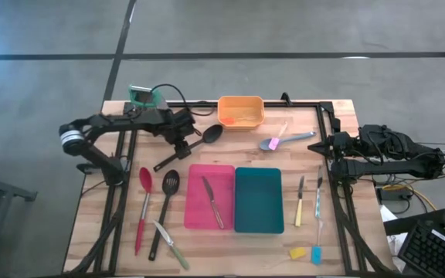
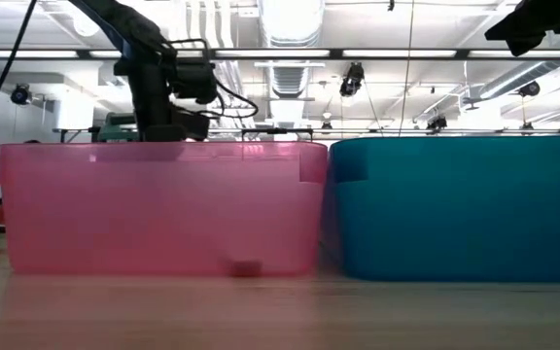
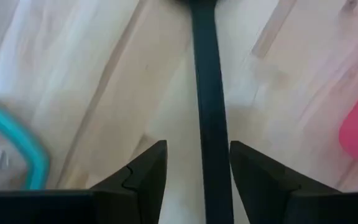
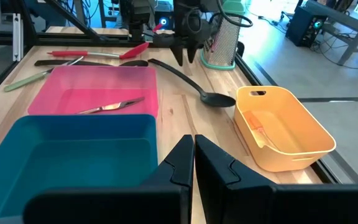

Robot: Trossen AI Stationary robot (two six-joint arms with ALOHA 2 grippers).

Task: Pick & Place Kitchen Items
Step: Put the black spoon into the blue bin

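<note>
A black spoon (image 1: pixel 194 145) lies flat on the table at the far left, its bowl (image 1: pixel 212 133) toward the orange bin. My left gripper (image 1: pixel 182 147) is open and points down over the spoon's handle (image 3: pixel 209 93), one finger on each side with a gap to both. My right gripper (image 4: pixel 194 149) is shut and empty at the table's right edge (image 1: pixel 327 150). A red spoon (image 1: pixel 143 205), a black slotted spatula (image 1: pixel 164 208) and a green-handled knife (image 1: pixel 172 245) lie at the near left. A knife (image 1: pixel 213 202) lies in the pink bin (image 1: pixel 199 177).
A teal bin (image 1: pixel 259 199) stands beside the pink one and an orange bin (image 1: pixel 240 110) at the far edge. A grater (image 1: pixel 145 96) stands far left. A lilac spoon (image 1: pixel 284 140), two knives (image 1: pixel 300 205) and small yellow and blue pieces (image 1: pixel 297 252) lie on the right.
</note>
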